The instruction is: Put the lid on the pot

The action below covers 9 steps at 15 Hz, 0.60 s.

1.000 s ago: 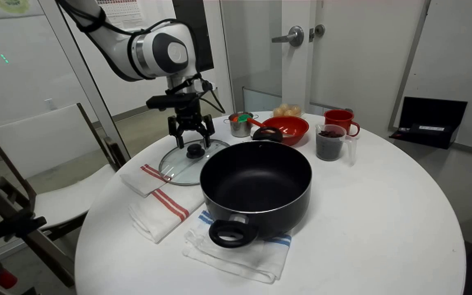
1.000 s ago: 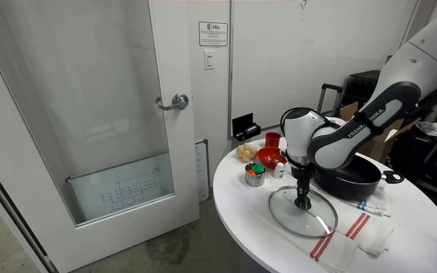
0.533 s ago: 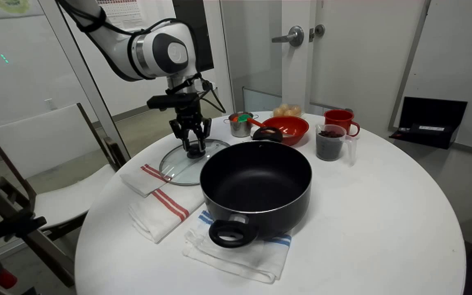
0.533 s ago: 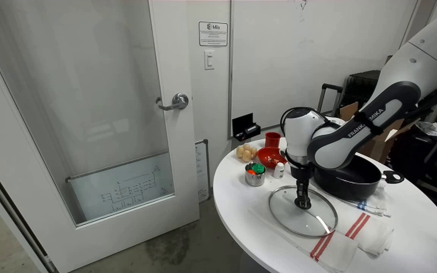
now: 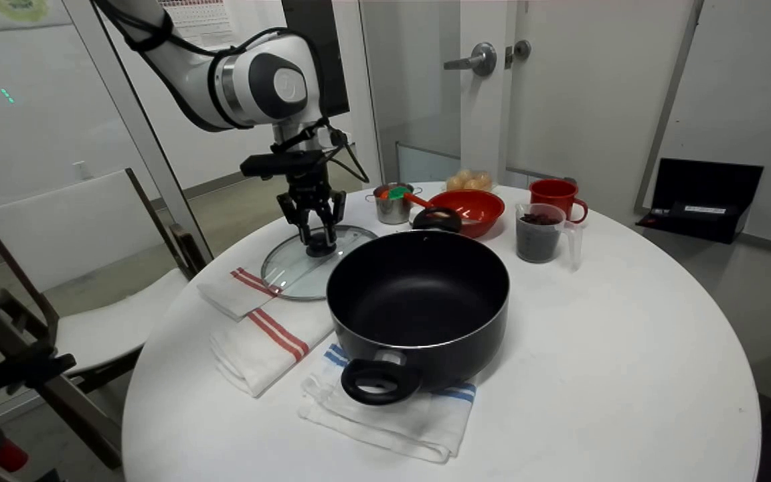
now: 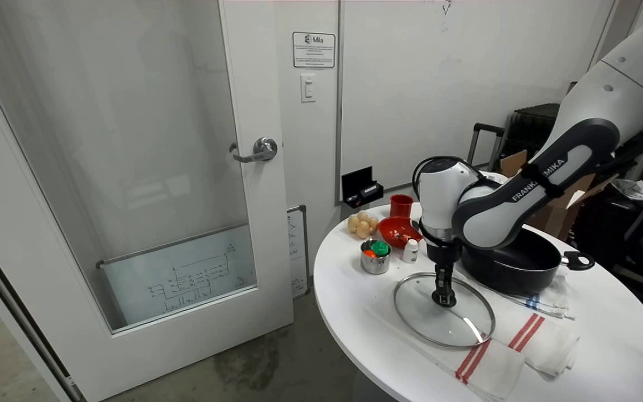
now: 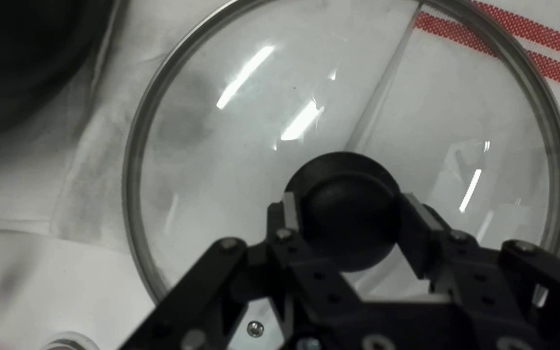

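Observation:
The round glass lid [image 5: 295, 274] has a metal rim and a dark centre knob [image 7: 345, 218]. In the wrist view the gripper's fingers [image 7: 290, 211] press on both sides of that knob, so my gripper [image 5: 319, 242] is shut on the lid. The lid [image 6: 419, 315] lies nearly level, just over the table and the corner of a striped towel; any gap beneath is very small. Beside it stands the wide black pot [image 5: 419, 288], uncovered, with two loop handles. Only a dark edge of the pot [image 7: 27, 73] shows in the wrist view.
White towels with red stripes [image 5: 272, 348] and blue stripes [image 5: 392, 422] lie around the pot. Behind it are a red bowl [image 5: 472, 207], a small metal pot [image 5: 393, 211], a red mug [image 5: 556, 194] and a measuring cup [image 5: 538, 237]. A white bottle [image 6: 410, 251] stands near the lid.
The fingers have come together from wide apart onto the lid's knob. In the last half second the gripper and lid have shifted very slightly upward. The pot has stayed put.

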{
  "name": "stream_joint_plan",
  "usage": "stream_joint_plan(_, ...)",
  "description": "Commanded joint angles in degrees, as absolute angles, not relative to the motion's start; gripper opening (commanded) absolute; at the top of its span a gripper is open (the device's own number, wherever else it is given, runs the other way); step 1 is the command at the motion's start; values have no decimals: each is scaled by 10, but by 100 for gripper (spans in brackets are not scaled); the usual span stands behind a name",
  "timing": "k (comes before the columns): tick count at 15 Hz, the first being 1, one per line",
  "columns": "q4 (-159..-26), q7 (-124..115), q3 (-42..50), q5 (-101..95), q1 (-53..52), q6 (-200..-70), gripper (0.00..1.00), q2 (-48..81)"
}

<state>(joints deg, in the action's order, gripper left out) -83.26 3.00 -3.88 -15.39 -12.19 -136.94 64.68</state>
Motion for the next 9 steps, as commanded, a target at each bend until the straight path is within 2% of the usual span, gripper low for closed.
stream_joint_plan(1, -867, 39, -43, -142, -122, -1386, 25, 605)
stream_joint_plan(9, -937, 33, -51, -140, -125, -1373, 25, 510)
